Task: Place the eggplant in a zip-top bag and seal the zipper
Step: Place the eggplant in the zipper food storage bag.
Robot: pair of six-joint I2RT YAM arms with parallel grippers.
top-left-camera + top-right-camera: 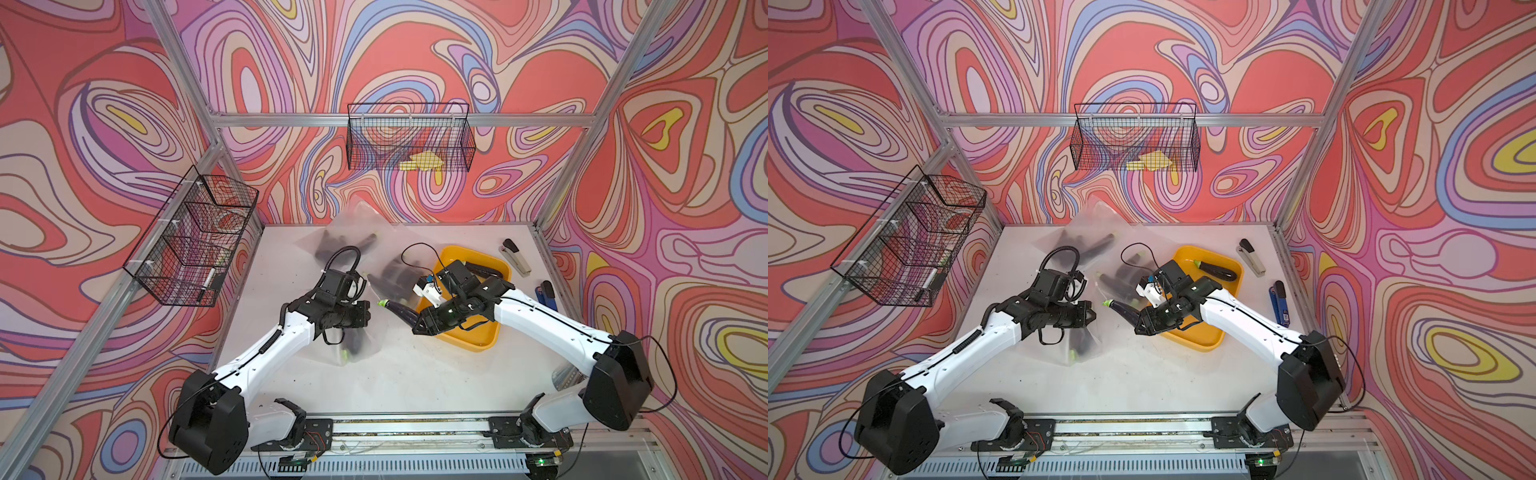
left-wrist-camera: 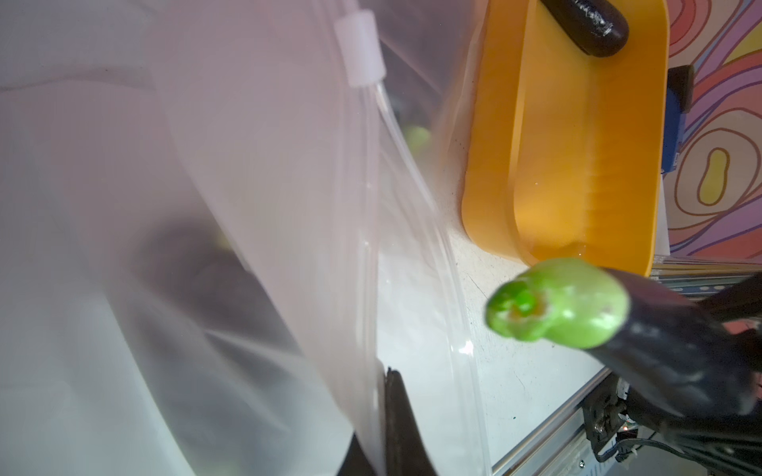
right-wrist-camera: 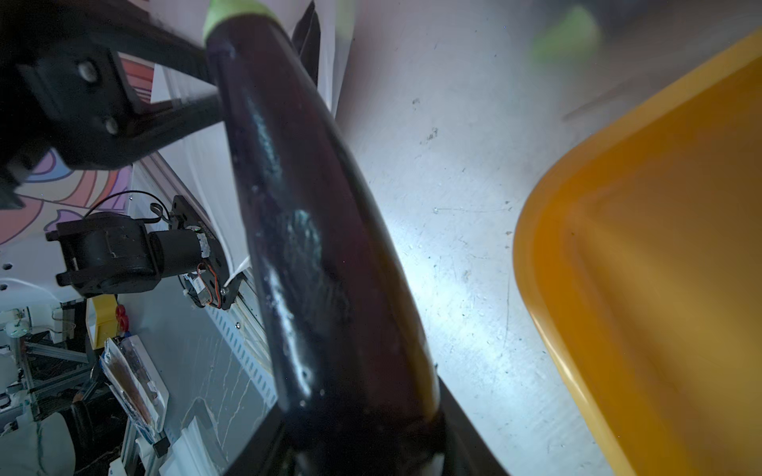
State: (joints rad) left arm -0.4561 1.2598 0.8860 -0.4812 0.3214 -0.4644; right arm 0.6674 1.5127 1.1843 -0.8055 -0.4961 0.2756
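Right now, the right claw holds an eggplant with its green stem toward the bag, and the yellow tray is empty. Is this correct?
The yellow tray is not empty: a second eggplant lies in it, as a top view shows. The right claw does hold an eggplant, stem toward the bag.

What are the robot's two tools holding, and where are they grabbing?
The right tool holds the eggplant by its rounded dark end, green stem pointing out. The left tool pinches the zip-top bag at its zipper edge.
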